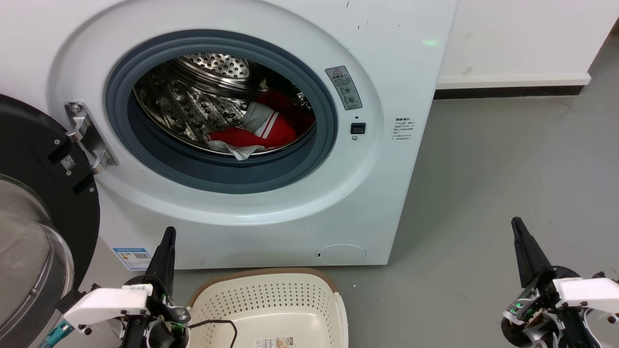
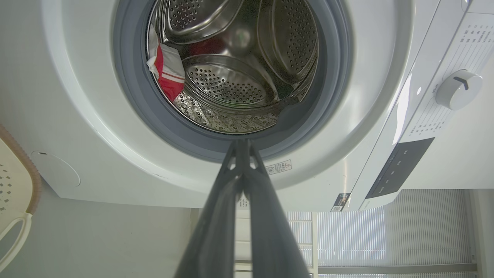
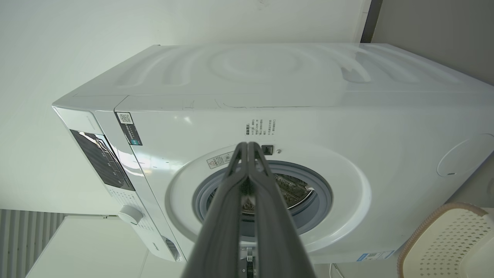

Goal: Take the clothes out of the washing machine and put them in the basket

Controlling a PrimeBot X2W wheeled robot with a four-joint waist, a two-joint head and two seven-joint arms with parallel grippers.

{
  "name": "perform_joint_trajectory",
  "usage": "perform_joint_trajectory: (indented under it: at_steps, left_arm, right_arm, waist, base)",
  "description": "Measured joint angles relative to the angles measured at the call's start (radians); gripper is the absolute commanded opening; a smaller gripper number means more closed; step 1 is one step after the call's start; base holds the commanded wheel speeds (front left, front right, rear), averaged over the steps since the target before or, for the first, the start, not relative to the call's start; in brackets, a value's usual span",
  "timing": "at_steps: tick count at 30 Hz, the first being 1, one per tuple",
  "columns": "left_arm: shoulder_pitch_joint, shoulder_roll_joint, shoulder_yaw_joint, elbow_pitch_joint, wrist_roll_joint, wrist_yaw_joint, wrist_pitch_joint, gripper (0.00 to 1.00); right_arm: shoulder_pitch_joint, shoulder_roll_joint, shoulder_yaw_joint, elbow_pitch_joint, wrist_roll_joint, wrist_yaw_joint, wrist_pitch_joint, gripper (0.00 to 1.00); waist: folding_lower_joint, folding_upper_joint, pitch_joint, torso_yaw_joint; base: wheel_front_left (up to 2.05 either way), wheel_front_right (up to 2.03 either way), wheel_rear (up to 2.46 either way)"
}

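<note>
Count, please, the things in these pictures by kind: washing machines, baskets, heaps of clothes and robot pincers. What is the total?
washing machine: 1
basket: 1
heap of clothes: 1 (separate garments cannot be told apart)
pincers: 2, the left pincer and the right pincer, both shut and empty
Total: 5

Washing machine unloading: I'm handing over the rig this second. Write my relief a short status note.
Left gripper: shut, empty, low before the washing machine.
Right gripper: shut, empty, over the floor, right of the machine.
Door open; the clothes lie in the drum.
Basket on the floor below the porthole, no clothes in it.
Done: no garment out yet.
Left: pull all the clothes out and drop them in the basket.
</note>
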Motion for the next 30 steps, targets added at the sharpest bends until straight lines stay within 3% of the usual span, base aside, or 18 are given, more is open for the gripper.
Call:
perform_joint_trajectory:
  at_steps: [22,23,30]
  left_arm:
    - [0.000,0.000,0.000,0.000,0.000,0.000,0.000,0.00]
    - [0.000,0.000,0.000,0.002,0.000,0.000,0.000,1.00]
    - [0.023,-0.002,-0.033,0.015,0.002,0.001,-0.024,1.00]
  right_arm:
    - [0.000,0.000,0.000,0.000,0.000,0.000,0.000,0.00]
    - [0.001,0.000,0.000,0.001,0.000,0.000,0.000,1.00]
    - [0.029,0.001,0.010,0.001,-0.007,0.000,-0.025,1.00]
  waist:
    - [-0.0001,0.0000,0.000,0.000]
    - [0.0000,0.0000,0.000,0.000]
    - [0.0000,0.0000,0.000,0.000]
  base:
    - [0.00,0.00,0.00]
    - [0.00,0.00,0.00]
    - [0.00,0.00,0.00]
